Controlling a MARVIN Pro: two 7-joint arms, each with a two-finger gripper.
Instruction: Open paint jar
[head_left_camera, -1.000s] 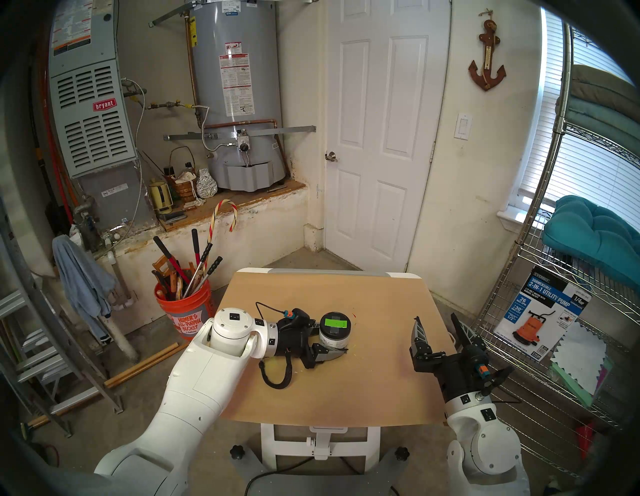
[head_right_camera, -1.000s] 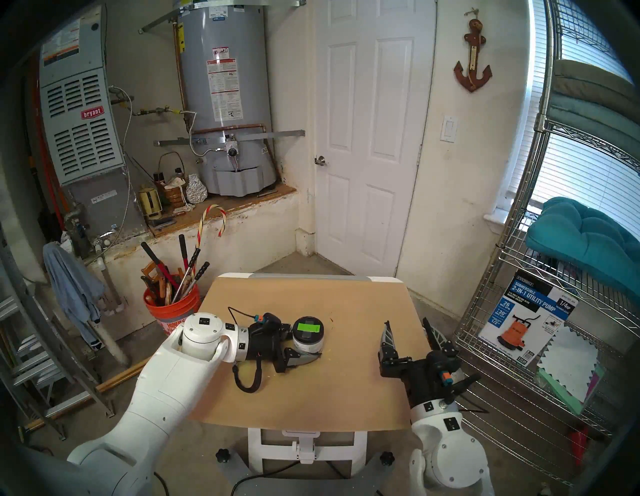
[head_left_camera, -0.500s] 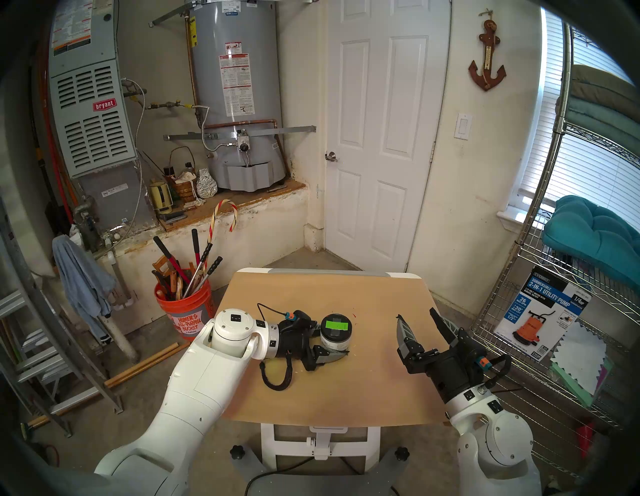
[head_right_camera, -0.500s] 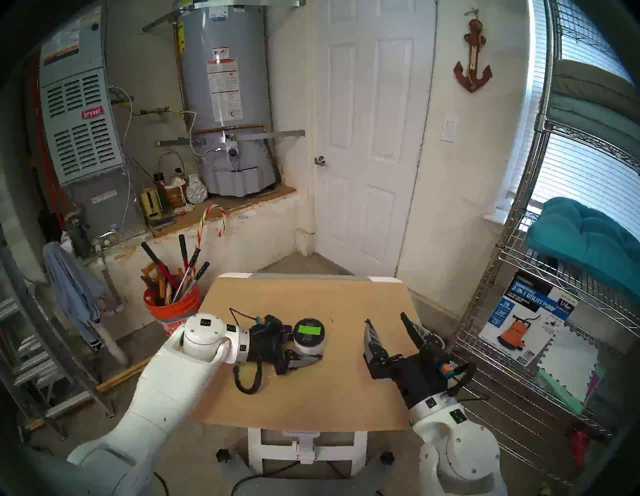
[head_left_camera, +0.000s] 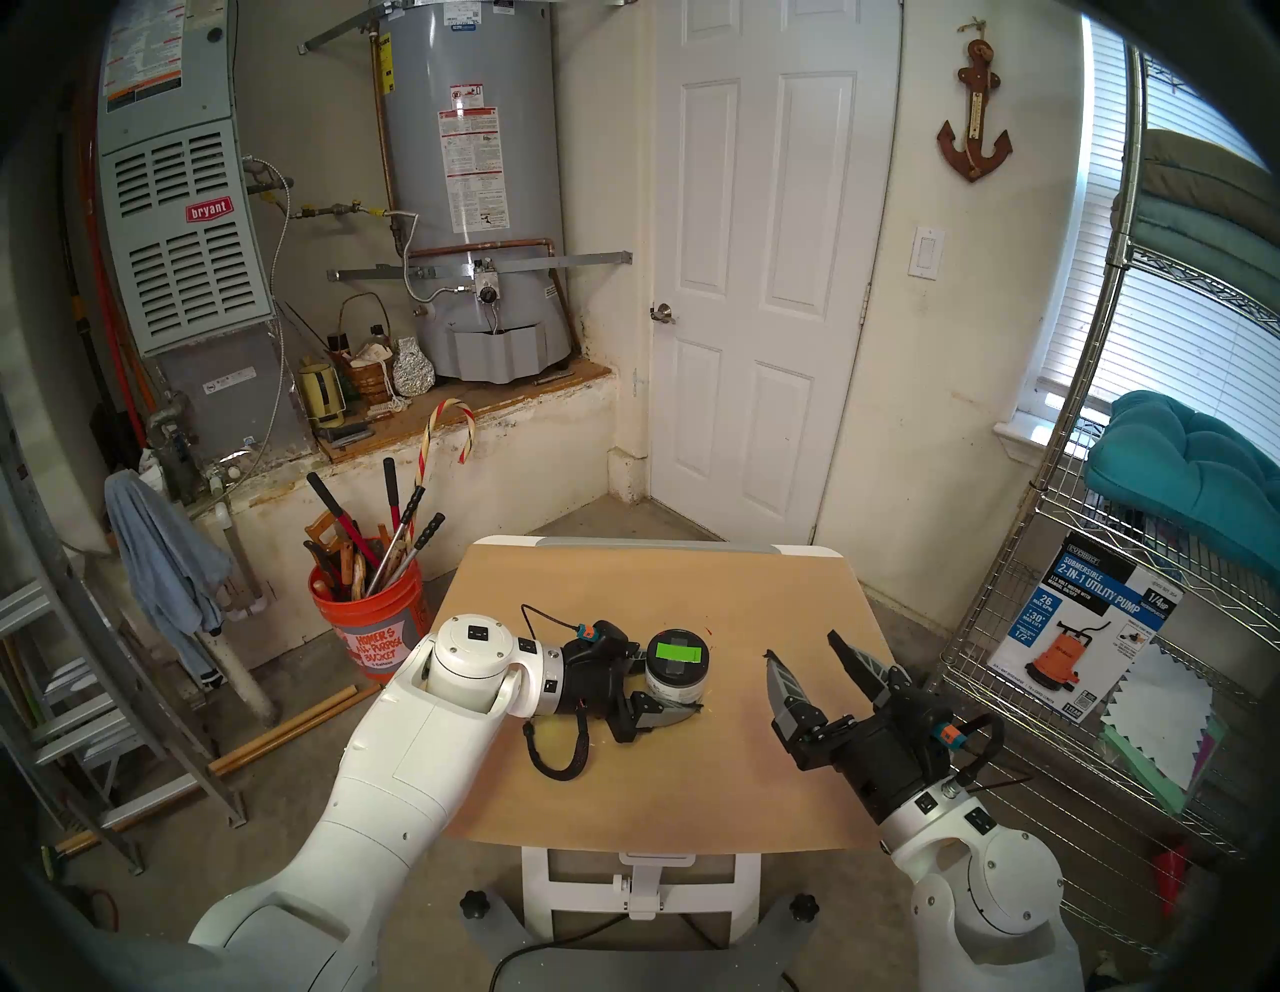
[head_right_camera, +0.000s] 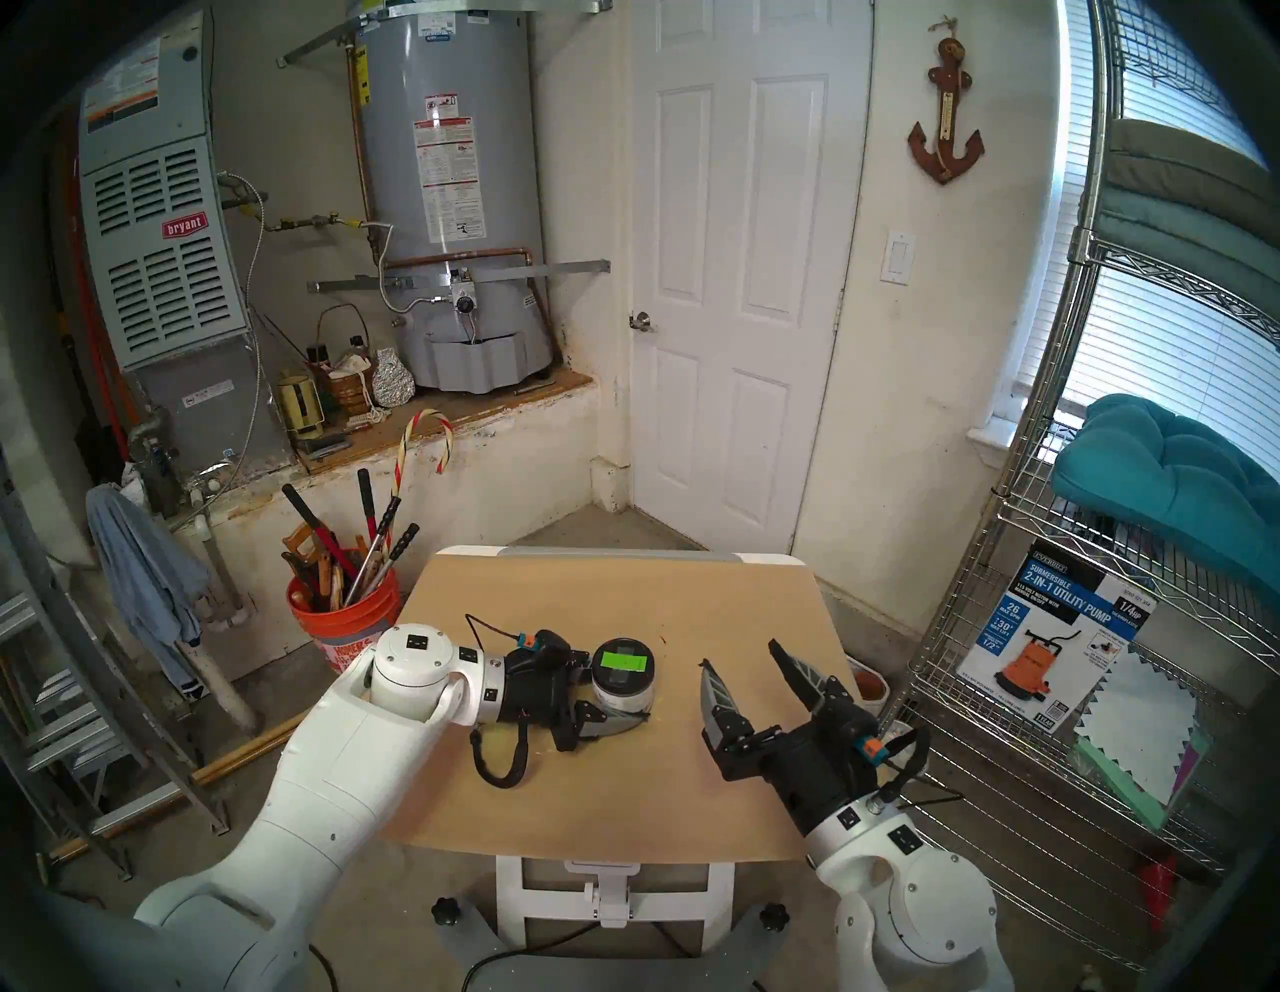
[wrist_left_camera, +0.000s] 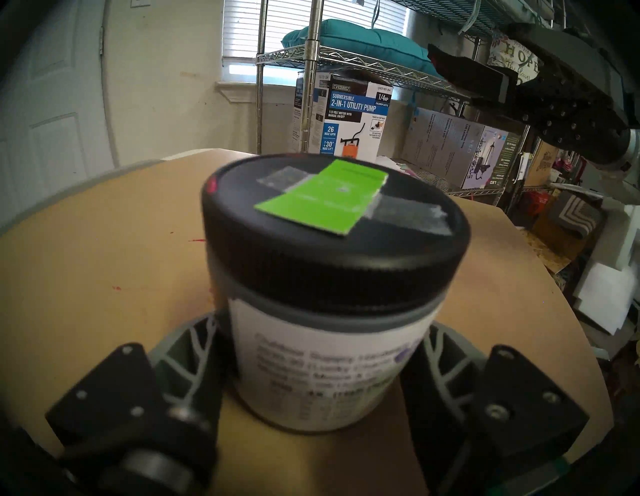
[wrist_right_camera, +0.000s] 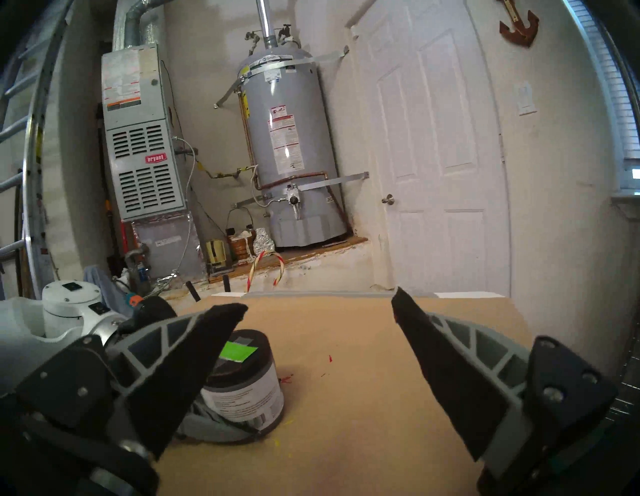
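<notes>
Head view, jar: the paint jar (head_left_camera: 677, 666) stands upright on the table (head_left_camera: 692, 796), near the middle, black lid (head_left_camera: 677, 652) still on.
Head view, left arm: the left gripper (head_left_camera: 668, 693) reaches in from the left edge, its jaws clamped on the jar's white body below the lid.
Head view, right arm: the right gripper (head_left_camera: 803, 645) hangs over the right part of the table, jaws spread wide and empty; the jar lies to its left, well apart.
Left wrist view: the label fills the lower centre, one finger (wrist_left_camera: 194, 356) pressed against each side of the jar; the lid stands clear above both, its axis vertical.
Right wrist view: the jar (wrist_right_camera: 242, 381) sits low and left, partly behind the left finger (wrist_right_camera: 180, 350), not between the open fingers.
Governing relation: the lid is free above the left grip, so the empty right gripper is the one placed to take it; judged, it must travel left and centre over the lid.
</notes>
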